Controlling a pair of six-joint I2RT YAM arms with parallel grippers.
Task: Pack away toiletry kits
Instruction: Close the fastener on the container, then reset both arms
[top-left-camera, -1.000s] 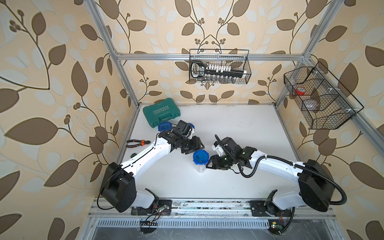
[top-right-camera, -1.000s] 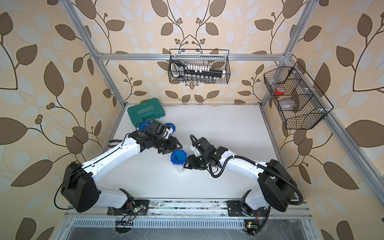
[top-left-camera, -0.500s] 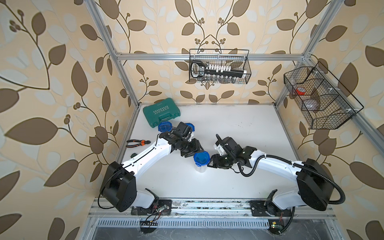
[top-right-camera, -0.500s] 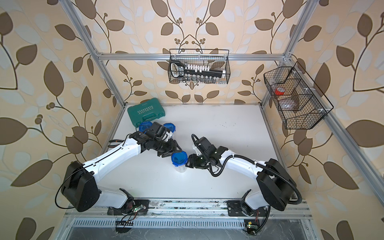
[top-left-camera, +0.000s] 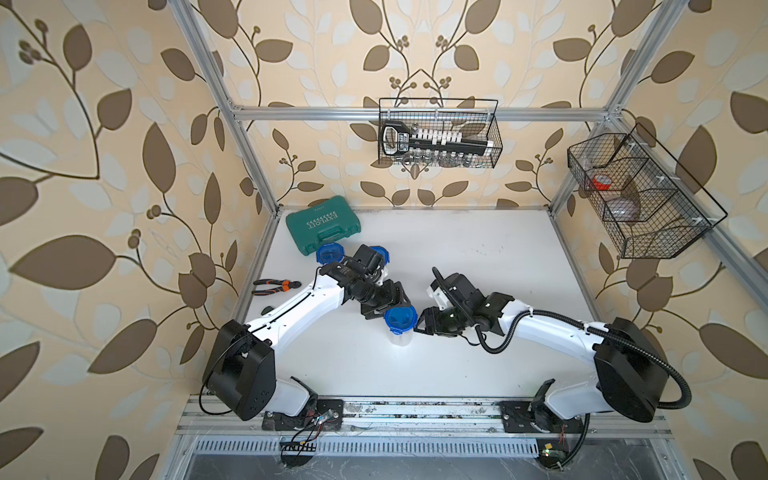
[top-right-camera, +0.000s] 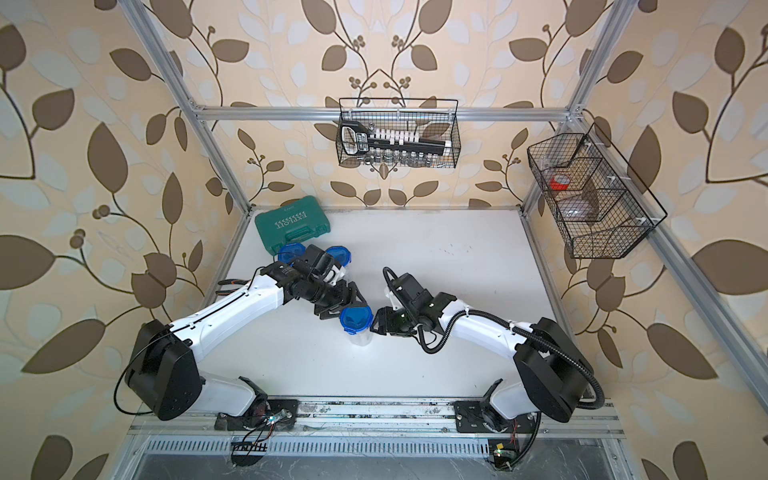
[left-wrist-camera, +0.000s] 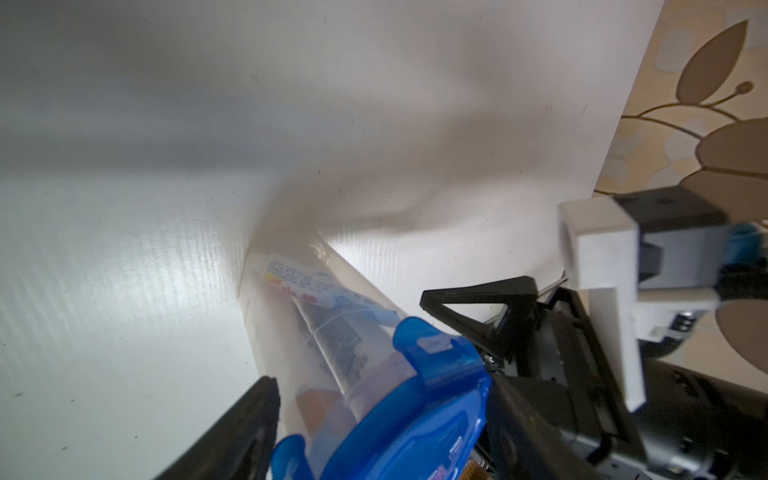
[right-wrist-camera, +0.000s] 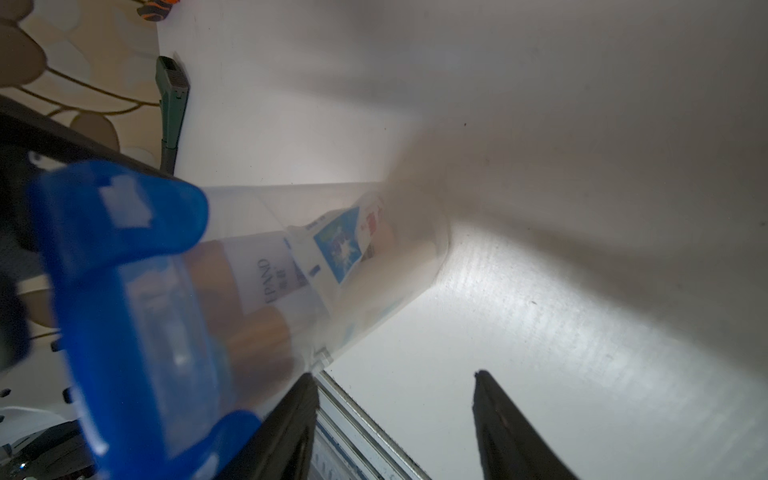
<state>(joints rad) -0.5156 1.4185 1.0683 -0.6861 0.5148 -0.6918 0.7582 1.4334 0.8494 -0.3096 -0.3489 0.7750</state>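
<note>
The cell is papered with brown leaves on cream, and inside its aluminium frame I work on a white table (top-left-camera: 478, 257). Nearest to both grippers stands the jar (top-left-camera: 398, 338), upright on the table, with its blue lid (top-left-camera: 400, 319) on top. Through the clear wall, in the right wrist view, I see a white bottle (right-wrist-camera: 270, 278) with a gold cap and a toothpaste tube (right-wrist-camera: 336, 245) leaning inside.

The left gripper (top-left-camera: 386, 308) is at the lid, with its jaws wide apart and the lid between them. In the left wrist view one finger (left-wrist-camera: 249, 419) lies right against the jar wall, but whether it presses or only touches I cannot tell. The right gripper (right-wrist-camera: 395, 376) stands open and holds nothing: between its fingers I see only bare table. The jar is just beside one of these fingers, on its outer side and not between them.

Beyond the left wrist, and partly hidden by it, sit a second lid (top-left-camera: 329, 253) and a third lid (top-left-camera: 380, 253), both blue. Just past them lies the green case (top-left-camera: 323, 224), closed. The pliers (top-left-camera: 276, 286) lie outside the left forearm, at the table edge. Farthest from both grippers hang two wire baskets: the back basket (top-left-camera: 438, 137) on the rear wall, and the side basket (top-left-camera: 640, 195) on the wall past the right arm.
</note>
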